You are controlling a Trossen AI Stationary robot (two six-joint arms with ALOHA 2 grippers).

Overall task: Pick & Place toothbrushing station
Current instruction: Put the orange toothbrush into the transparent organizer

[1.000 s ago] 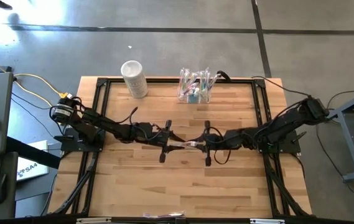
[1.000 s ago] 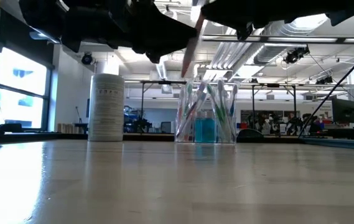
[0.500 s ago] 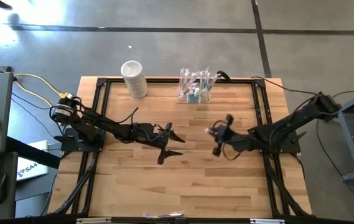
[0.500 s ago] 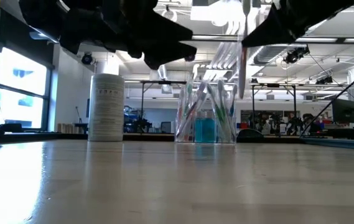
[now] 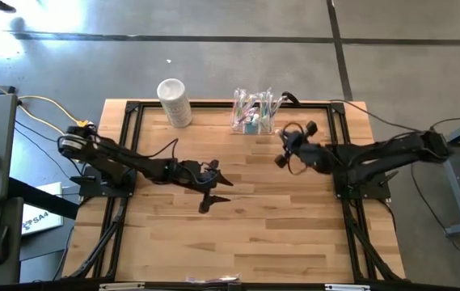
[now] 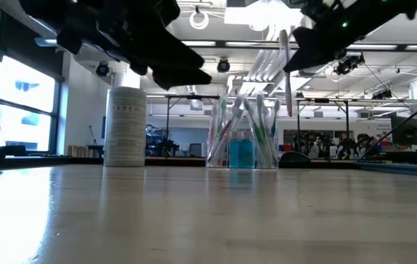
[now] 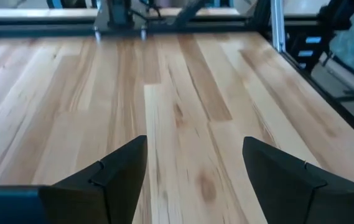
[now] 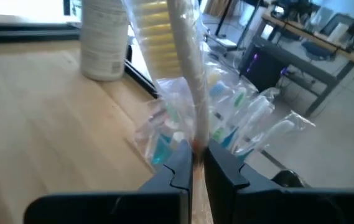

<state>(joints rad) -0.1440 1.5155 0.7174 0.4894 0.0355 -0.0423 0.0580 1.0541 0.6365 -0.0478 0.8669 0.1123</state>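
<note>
Moved: right gripper (image 5: 280, 151) carried wrapped toothbrush (image 8: 186, 59) from table centre toward rear edge.
Grip: clamped on toothbrush.
Station: toothbrushing station (image 5: 252, 113), rear edge, just beyond right gripper.
Left gripper (image 7: 192, 180): parted, empty, mid-table.

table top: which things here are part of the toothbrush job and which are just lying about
Part of the job:
- clear toothbrush holder at the table's far edge
- wrapped toothbrush, pinched in the right hand
- left hand, open, empty

Lying about:
- whitish cylindrical container
</note>
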